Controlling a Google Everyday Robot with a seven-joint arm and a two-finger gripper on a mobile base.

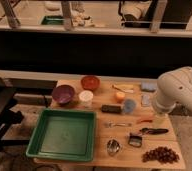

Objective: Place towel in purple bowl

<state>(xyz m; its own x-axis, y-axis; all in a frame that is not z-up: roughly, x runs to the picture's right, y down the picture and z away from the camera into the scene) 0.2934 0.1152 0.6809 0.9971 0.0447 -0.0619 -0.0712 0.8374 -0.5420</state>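
Note:
The purple bowl (63, 93) stands empty at the table's back left, next to a white cup (86, 97). The towel (148, 86) is a small pale blue cloth lying at the table's back right, just behind my white arm (176, 90). My gripper (159, 119) hangs at the arm's lower end over the table's right edge, in front of the towel and far right of the purple bowl. Nothing shows in it.
A red-orange bowl (90, 82) stands behind the cup. A round blue-grey object (129, 105), an orange (119, 96) and a dark block (111, 108) lie mid-table. A green tray (64, 134) fills the front left. A metal cup (113, 146), tools (154, 131) and grapes (161, 154) lie at the front right.

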